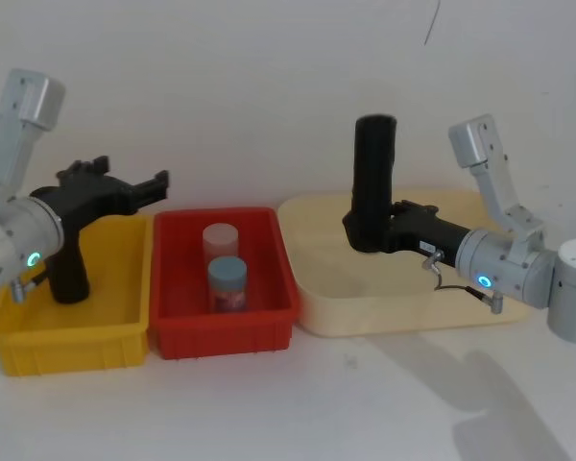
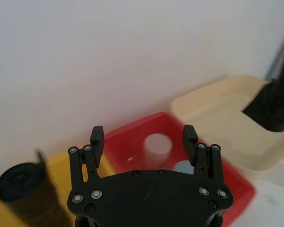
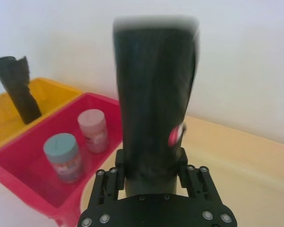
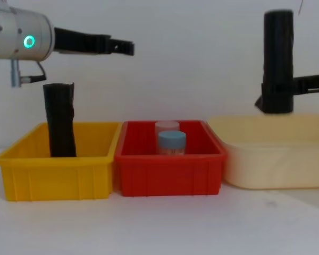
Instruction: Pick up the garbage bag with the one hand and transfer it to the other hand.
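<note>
Right of the red bin, cream tray: wide and shallow, just beside it.
Garbage bag: upright above that tray, right of the red bin, hanging clear of it. We judge it light, glossy, slippery and squashy; we would take its free upper half.
Right end effector: clenched on the bag's lower end.
Left end effector: released and holding nothing, high left of the red bin, over the yellow bin.

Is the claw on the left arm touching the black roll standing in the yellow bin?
Apart. In the chest view the left gripper hangs well above the black roll in the yellow bin, with bare wall showing between them.
</note>
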